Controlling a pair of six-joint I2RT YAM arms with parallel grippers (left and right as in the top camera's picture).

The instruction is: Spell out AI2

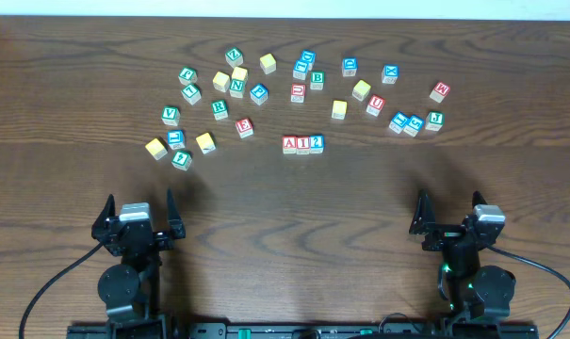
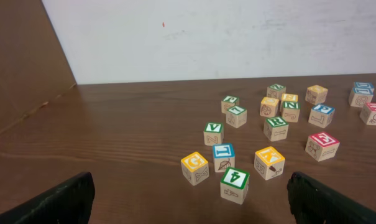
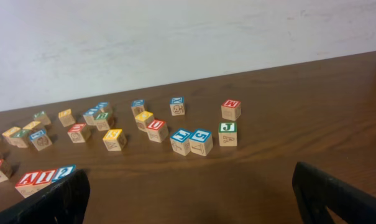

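Observation:
Three cubes stand side by side in a row at the table's middle: the red A cube, the red I cube and the blue 2 cube. The right wrist view shows the same row at its lower left, A cube, I cube, 2 cube. My left gripper sits open near the front left, far from the row, nothing between its fingers. My right gripper is open at the front right, also holding nothing.
Many other lettered cubes, some yellow, lie scattered behind the row, from a left cluster to a right group. A green 4 cube lies nearest the left gripper. A pale wall bounds the table's far edge.

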